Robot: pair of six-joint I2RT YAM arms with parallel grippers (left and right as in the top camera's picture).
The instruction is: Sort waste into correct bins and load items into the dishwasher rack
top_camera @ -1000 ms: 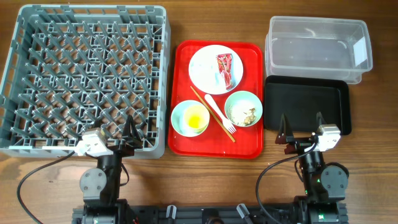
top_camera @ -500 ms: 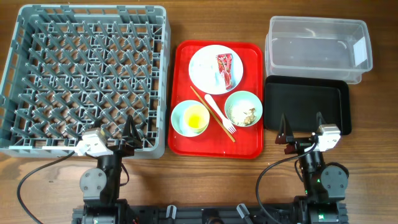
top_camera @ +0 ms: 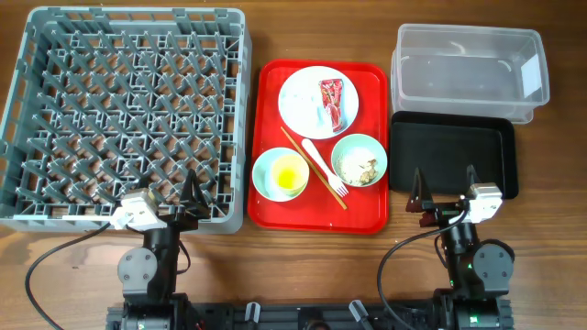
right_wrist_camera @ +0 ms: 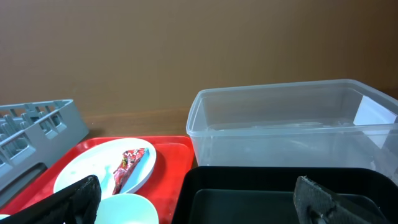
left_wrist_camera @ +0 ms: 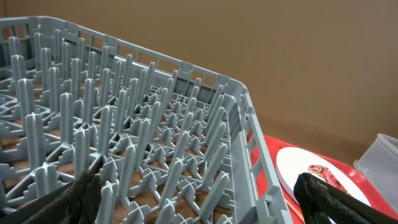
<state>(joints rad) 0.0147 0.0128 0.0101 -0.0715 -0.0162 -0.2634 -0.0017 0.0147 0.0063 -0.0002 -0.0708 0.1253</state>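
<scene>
The grey dishwasher rack (top_camera: 128, 115) fills the left and shows in the left wrist view (left_wrist_camera: 155, 149). On the red serving tray (top_camera: 367, 220) lie a white plate (top_camera: 307, 108) with the red-and-white wrapper (top_camera: 334, 103), a bowl holding the yellow cup (top_camera: 286, 172), a bowl with crumbs (top_camera: 359, 160), a white fork (top_camera: 324, 169) and a wooden stick (top_camera: 307, 160). The clear tub (top_camera: 468, 69) and black tray (top_camera: 452, 154) sit at the right. My left gripper (top_camera: 174, 203) is open and empty at the rack's near edge. My right gripper (top_camera: 445, 195) is open and empty at the black tray's near edge.
The plate and wrapper (right_wrist_camera: 127, 163) show in the right wrist view, left of the clear tub (right_wrist_camera: 292, 121) and black tray (right_wrist_camera: 267, 193). A brown wall stands behind the table. Both arm bases sit at the front edge.
</scene>
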